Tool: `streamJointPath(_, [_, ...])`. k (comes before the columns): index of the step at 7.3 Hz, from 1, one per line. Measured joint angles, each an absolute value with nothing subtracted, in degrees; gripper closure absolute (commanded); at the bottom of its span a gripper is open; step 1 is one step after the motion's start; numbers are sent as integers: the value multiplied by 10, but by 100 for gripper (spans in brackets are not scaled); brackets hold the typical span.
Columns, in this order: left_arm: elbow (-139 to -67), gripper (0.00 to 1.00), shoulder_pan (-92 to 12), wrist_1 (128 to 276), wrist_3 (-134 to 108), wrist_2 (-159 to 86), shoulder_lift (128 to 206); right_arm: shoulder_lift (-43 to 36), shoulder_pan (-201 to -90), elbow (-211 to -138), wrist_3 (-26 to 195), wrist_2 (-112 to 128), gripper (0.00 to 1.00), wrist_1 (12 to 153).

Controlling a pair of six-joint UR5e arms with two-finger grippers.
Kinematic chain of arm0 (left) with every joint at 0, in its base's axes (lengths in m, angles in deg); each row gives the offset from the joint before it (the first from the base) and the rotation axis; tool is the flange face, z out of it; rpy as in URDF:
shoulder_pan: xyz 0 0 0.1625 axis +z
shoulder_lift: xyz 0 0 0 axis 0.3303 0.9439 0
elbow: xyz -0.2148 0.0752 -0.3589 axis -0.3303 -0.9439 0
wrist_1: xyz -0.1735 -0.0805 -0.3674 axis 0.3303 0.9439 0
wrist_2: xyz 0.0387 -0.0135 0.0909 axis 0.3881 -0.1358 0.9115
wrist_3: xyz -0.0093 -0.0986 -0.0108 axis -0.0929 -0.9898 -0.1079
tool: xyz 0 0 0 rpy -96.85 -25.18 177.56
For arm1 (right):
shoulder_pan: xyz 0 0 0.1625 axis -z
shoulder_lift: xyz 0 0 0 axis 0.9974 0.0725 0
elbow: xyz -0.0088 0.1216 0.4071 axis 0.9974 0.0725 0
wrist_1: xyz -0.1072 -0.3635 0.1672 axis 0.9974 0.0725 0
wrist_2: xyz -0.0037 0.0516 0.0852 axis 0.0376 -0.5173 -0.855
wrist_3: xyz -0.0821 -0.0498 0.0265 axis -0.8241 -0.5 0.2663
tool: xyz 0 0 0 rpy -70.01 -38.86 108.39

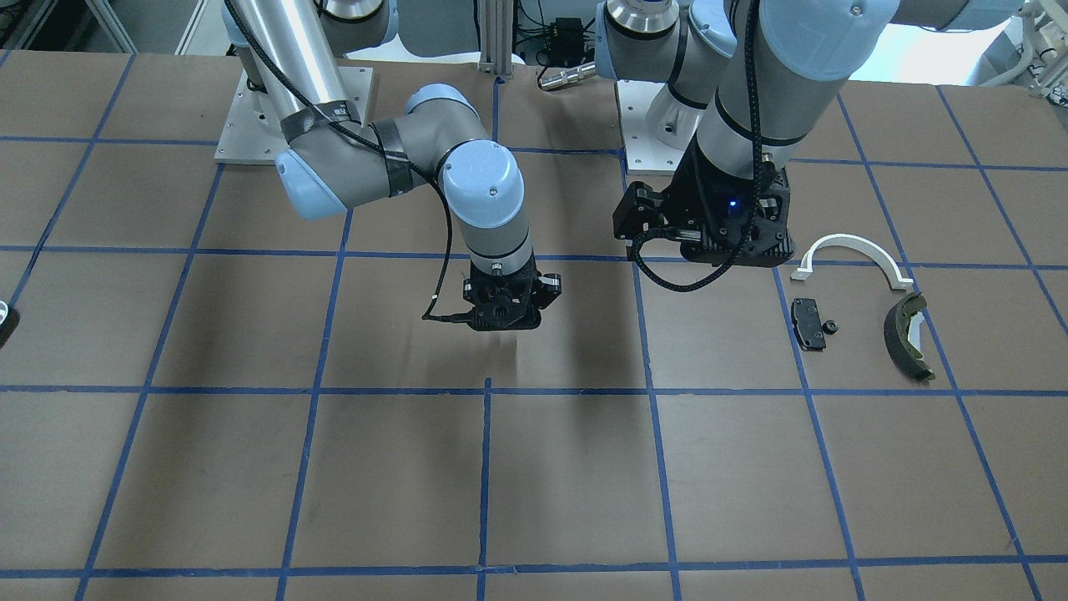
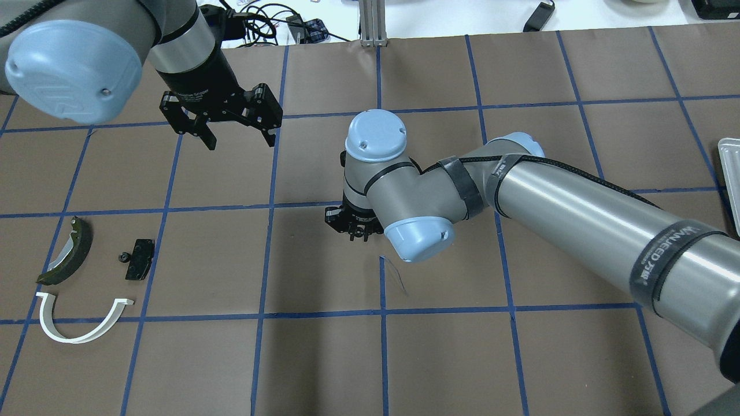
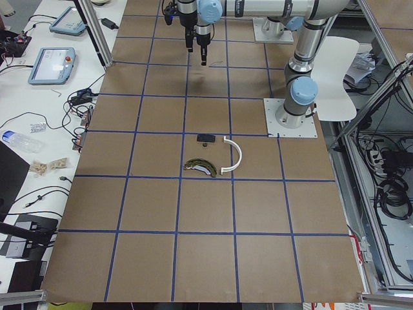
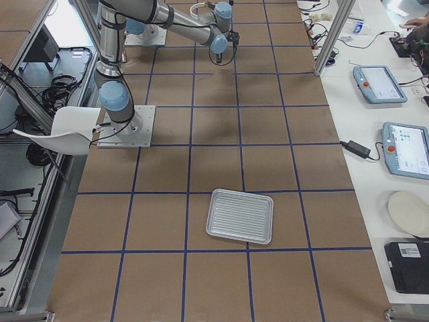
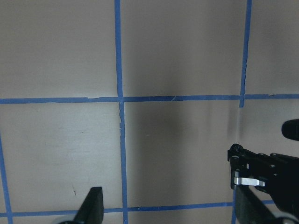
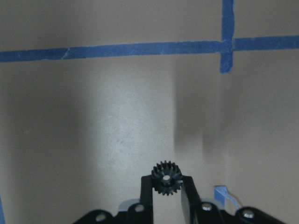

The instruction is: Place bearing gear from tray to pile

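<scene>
The bearing gear (image 6: 167, 178), small, black and toothed, is clamped between my right gripper's fingertips. My right gripper (image 6: 167, 187) hangs above the bare table near its middle (image 1: 503, 320) (image 2: 354, 230). The pile lies at the table's left end: a flat black pad (image 2: 140, 259), a curved olive brake shoe (image 2: 69, 252) and a thin white arc (image 2: 81, 325). A small black part (image 2: 122, 257) sits next to the pad. My left gripper (image 2: 240, 138) is open and empty, above the table, farther out than the pile. The tray (image 4: 240, 215) lies at the far right end.
The table is brown with a blue tape grid. The tray's edge (image 2: 729, 173) shows at the right border of the overhead view. My right gripper's body (image 5: 261, 172) shows in the left wrist view at lower right. Tablets and cables lie on side benches.
</scene>
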State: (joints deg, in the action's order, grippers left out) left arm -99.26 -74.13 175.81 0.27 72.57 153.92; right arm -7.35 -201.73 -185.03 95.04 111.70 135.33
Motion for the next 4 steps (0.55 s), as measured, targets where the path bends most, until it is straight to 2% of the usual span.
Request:
streamJointPath(2, [-993, 0, -742, 1763, 3, 737, 1542, -77, -2013, -1841, 941, 1124, 0, 1371])
streamJointPath(4, [-996, 0, -742, 1762, 1, 736, 1543, -52, -1968, -1797, 872, 1146, 0, 1333])
